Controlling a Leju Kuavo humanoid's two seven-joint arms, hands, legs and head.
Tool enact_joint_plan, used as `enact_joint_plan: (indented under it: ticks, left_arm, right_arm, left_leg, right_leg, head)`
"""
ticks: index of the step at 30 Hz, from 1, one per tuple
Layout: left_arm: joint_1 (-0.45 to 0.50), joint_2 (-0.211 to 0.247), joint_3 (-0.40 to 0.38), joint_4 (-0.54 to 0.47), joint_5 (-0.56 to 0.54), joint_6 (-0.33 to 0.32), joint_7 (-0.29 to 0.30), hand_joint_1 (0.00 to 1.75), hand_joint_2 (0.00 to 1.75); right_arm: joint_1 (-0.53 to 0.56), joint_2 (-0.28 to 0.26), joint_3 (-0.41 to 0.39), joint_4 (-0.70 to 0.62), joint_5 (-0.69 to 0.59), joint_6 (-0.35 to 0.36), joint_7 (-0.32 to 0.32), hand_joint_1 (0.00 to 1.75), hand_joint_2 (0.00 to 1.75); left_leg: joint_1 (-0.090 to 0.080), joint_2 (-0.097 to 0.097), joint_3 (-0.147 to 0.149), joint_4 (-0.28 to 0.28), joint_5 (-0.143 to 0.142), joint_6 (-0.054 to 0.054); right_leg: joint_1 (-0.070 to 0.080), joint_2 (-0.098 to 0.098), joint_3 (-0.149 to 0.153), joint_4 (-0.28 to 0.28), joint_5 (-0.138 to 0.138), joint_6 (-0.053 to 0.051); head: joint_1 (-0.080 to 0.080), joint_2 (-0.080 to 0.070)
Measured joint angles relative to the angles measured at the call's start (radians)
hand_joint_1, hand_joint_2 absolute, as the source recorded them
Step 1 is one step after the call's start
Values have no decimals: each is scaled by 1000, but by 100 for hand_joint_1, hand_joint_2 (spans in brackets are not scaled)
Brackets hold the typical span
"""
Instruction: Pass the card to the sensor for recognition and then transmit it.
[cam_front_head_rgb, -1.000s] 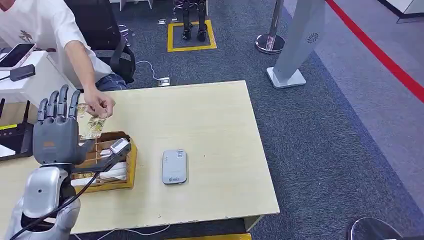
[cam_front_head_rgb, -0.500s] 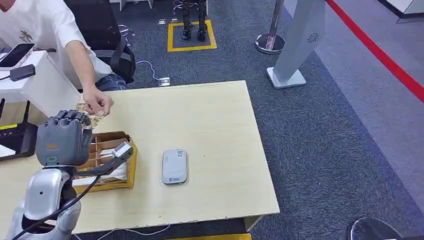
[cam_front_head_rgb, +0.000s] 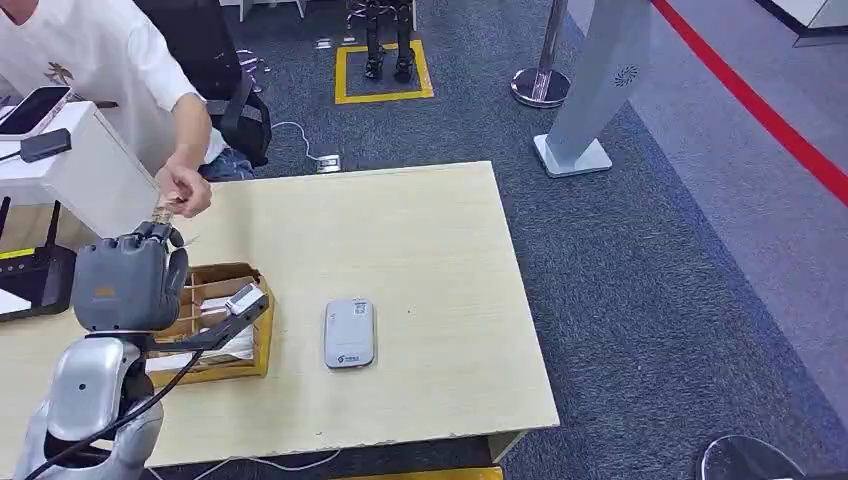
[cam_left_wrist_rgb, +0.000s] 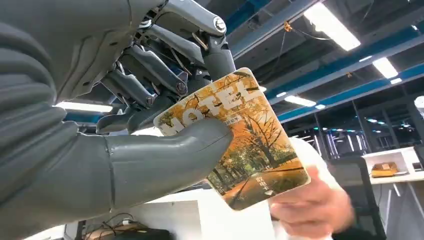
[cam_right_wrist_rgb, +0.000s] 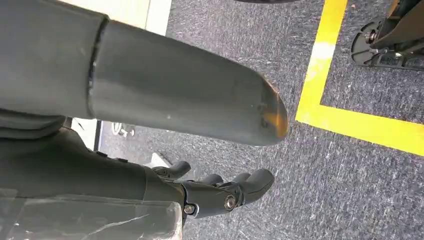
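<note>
Left wrist view shows the left hand (cam_left_wrist_rgb: 150, 125) pinching the card (cam_left_wrist_rgb: 240, 140) between thumb and fingers while a person's hand (cam_left_wrist_rgb: 310, 210) touches its far edge, so next comes carrying it over the sensor (cam_front_head_rgb: 349, 333) on the table (cam_front_head_rgb: 430, 250).

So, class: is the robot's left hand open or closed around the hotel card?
Closed: the left hand pinches the card between its thumb and fingers.

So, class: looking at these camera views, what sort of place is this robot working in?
Probably an indoor robot demo or test hall: grey carpet with a yellow marked square, a queue-barrier post, and an exposed industrial ceiling with strip lights. A hotel card suggests a mock check-in desk.
</note>
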Motion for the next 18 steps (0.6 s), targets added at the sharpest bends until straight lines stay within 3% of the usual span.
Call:
enact_joint_plan:
  ticks: [6, 18]
  left_arm:
    - [0, -9, 0, 0, 0, 1, -13, 175, 175]
    - [9, -93, -5, 26, 0, 48, -84, 175, 175]
  right_arm:
    - [0, 0, 0, 0, 2, 0, 0, 0, 0]
    - [0, 3, 0, 0, 24, 3, 0, 0, 0]
  left_leg:
    - [0, 0, 0, 0, 0, 0]
    - [0, 0, 0, 0, 0, 0]
  right_leg:
    - [0, 0, 0, 0, 0, 0]
    - [0, 0, 0, 0, 0, 0]
  head:
    - [0, 0]
    - [0, 0]
